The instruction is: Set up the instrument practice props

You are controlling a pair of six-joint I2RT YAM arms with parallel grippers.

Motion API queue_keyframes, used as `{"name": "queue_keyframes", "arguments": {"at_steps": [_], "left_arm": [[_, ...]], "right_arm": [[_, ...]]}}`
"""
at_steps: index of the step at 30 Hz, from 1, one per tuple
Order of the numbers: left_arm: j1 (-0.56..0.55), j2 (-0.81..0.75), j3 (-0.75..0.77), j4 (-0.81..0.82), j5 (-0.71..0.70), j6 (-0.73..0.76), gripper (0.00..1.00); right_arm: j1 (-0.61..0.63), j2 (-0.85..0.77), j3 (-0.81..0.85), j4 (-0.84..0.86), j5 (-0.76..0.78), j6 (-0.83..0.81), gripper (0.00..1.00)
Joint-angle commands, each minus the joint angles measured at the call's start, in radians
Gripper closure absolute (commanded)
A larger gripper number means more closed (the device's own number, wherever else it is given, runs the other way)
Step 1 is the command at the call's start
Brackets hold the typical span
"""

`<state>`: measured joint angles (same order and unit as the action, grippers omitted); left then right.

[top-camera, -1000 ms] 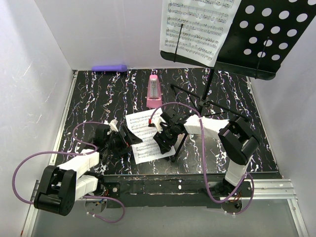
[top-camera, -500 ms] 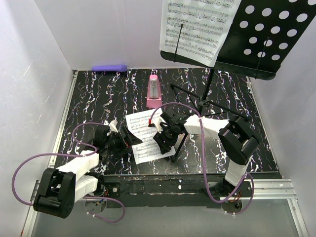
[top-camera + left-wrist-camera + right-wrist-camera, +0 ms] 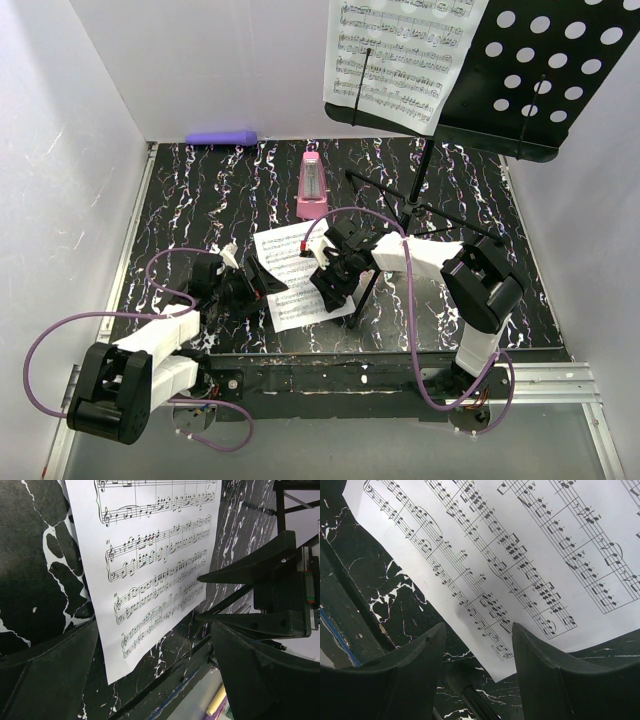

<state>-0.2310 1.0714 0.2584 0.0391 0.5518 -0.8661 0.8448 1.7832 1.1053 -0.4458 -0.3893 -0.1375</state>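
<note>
Shows the music stand [image 3: 545, 70] unfolded at the far right of the table [image 3: 200, 200], with the first sheet-music page [image 3: 400, 60] already resting on the left half of its perforated desk. Shows the right half of the desk bare.

Places the pink metronome [image 3: 312, 187] upright on the tabletop, left of the tripod legs and just behind the second page [image 3: 295, 275]. Places the second page flat near the front edge, between the two grippers.

Sets the left gripper [image 3: 265, 280] low at the page's left edge, fingers spread wide and grasping nothing. Confirms this in the left wrist view, with the second page [image 3: 150, 565] lying on the tabletop ahead of the parted fingers [image 3: 50, 670].

Sets the right gripper [image 3: 330, 285] over the page's right edge, close to a tripod leg [image 3: 362, 290]. Presents its jaws apart in the right wrist view, released and clamped on nothing, with the page's corner [image 3: 520, 545] just beyond them.

Leaves a purple cylinder [image 3: 222, 137] against the back wall, well apart from everything else.

Judged progress: roughly past the midpoint, with the stand erected and one page mounted. Judged remainder: lifting the flat page and seating it on the bare half of the desk. Impossible to tell any intended final spot for the metronome.
</note>
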Motion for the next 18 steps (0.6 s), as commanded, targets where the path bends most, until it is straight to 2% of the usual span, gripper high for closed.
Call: {"name": "queue_keyframes", "arguments": {"at_steps": [1, 6, 18], "left_arm": [[-0.001, -0.028, 0.028, -0.114, -0.084, 0.039, 0.03], [0.001, 0.005, 0.039, -0.12, -0.079, 0.039, 0.05], [-0.001, 0.098, -0.004, 0.134, 0.071, -0.008, 0.23]], "right_arm": [[0.004, 0.012, 0.036, -0.008, -0.013, -0.011, 0.37], [0.004, 0.015, 0.037, -0.01, -0.013, -0.013, 0.37], [0.004, 0.025, 0.042, -0.021, -0.019, -0.014, 0.37]]}}
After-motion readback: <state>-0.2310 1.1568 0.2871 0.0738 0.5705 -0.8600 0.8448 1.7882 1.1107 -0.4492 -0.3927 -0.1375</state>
